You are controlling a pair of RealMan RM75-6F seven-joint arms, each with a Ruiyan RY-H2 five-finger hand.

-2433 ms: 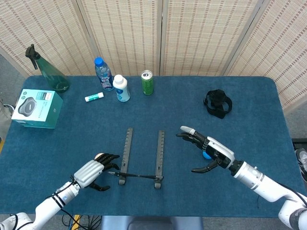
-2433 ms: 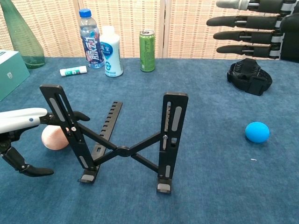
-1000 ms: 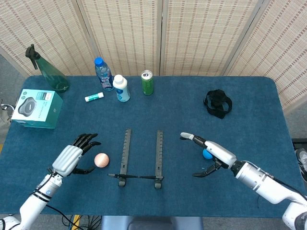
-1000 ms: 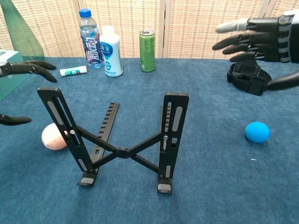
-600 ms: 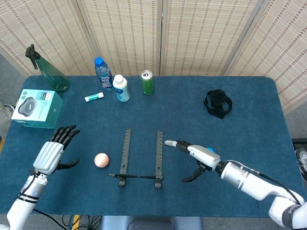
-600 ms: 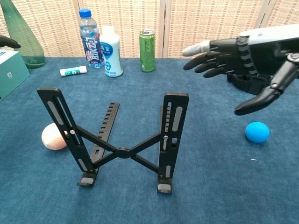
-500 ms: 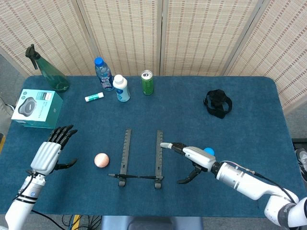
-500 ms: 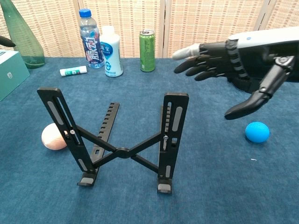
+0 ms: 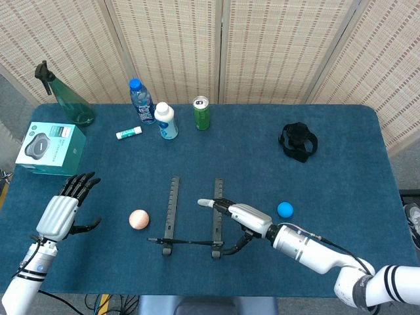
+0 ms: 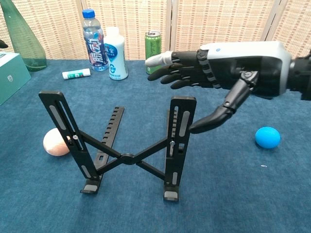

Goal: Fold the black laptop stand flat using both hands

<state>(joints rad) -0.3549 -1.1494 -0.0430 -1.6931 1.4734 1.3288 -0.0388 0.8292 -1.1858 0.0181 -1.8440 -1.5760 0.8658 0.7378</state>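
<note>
Standing unfolded near the front edge of the blue table (image 9: 341, 131), roughly centre: the black laptop stand (image 10: 127, 156), both uprights raised, crossed struts meeting at a centre pivot, feet on the cloth.

Right hand (image 10: 233, 73) sits over the stand's right upright, fingers (image 10: 167, 60) spread wide and reaching out past the top of that upright, thumb angled down beside its outer face. Holding nothing. Can't tell from either view whether the thumb tip actually touches the upright; in the head view the hand (image 9: 243, 214) overlaps the right rail.

Left hand (image 9: 60, 211) is near the front-left part of the table, well apart from the stand, fingers extended and apart, nothing in it. The chest view shows only a dark tip at the left frame edge.

Others, big to small:
- teal box (image 9: 50, 149) at the left edge
- green spray bottle (image 9: 65, 97) at the back-left corner
- water bottle (image 9: 141, 102) with blue cap, white bottle (image 9: 166, 121) just beside it, green can (image 9: 201, 113) to their right, all along the back edge
- black strap bundle (image 9: 298, 141) toward the back-right
- pink ball (image 9: 138, 219) just left of the stand, apart from it
- blue ball (image 9: 284, 209) right of the stand
- small white tube (image 9: 128, 133) lying in front of the water bottle
</note>
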